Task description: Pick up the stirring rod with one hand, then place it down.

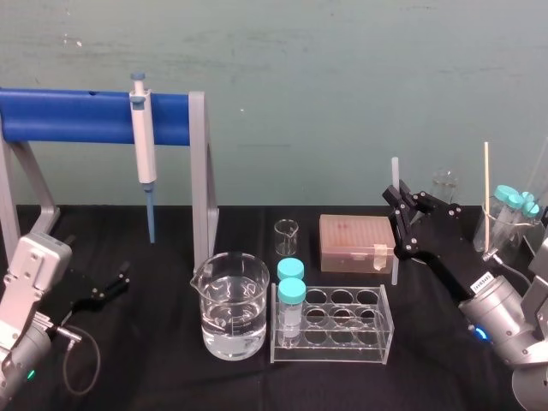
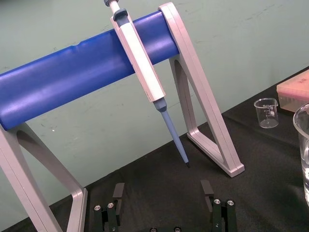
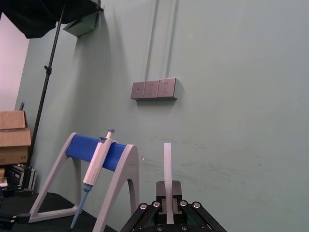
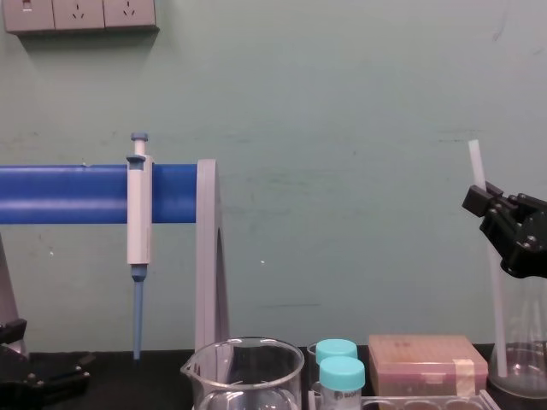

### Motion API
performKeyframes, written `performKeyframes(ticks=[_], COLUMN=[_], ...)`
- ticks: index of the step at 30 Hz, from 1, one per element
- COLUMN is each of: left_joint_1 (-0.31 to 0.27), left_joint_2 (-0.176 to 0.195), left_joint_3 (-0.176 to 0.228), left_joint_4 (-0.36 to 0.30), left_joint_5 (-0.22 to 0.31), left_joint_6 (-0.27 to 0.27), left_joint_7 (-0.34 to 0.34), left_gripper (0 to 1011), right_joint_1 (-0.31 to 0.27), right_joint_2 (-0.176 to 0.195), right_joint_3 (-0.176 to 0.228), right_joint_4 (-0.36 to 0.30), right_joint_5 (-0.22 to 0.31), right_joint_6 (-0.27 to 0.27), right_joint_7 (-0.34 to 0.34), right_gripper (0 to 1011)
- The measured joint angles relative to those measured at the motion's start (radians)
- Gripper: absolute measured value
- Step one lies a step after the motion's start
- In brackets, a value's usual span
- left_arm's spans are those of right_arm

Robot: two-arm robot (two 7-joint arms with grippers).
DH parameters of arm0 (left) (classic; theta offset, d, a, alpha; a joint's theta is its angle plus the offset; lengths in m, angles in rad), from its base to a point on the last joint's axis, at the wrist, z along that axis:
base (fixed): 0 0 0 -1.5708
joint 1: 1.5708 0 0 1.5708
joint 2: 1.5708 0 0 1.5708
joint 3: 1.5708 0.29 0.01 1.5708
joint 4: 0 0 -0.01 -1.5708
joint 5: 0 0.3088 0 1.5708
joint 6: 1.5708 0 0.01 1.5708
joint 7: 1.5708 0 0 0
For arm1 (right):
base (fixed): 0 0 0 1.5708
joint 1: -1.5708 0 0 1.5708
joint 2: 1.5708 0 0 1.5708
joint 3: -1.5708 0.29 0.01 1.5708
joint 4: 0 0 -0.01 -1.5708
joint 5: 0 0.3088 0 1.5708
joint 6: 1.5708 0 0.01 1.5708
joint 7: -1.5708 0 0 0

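right gripper [image 1: 398, 201] closed on stirring rod [image 1: 396, 257], near right back of desk [image 1: 154, 377]. rod stands straight up, held near top, likely so low end can go down first. low end just beside pink box [image 1: 355, 242]; cannot tell if it touches desk. tube rack [image 1: 330, 321] and big beaker [image 1: 231, 308] sit in front, glass flask [image 4: 523, 367] close by: easy to bump. left gripper [image 2: 162, 188] open, parked at left edge.

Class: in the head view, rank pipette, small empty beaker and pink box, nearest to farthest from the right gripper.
1. pink box, just left of the right gripper holding the stirring rod.
2. small empty beaker, farther left.
3. pipette, racked far left.
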Motion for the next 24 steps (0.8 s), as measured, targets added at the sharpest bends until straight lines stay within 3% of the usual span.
performKeyframes(ticks=[24], left_joint_1=[0.000], left_joint_2=[0.000], left_joint_3=[0.000], left_joint_4=[0.000], left_joint_5=[0.000], left_joint_6=[0.000], left_joint_7=[0.000], left_gripper=[1000], right_joint_1=[0.000], right_joint_2=[0.000], right_joint_3=[0.000], right_joint_4=[0.000], right_joint_5=[0.000], right_joint_6=[0.000], right_joint_7=[0.000], right_gripper=[66])
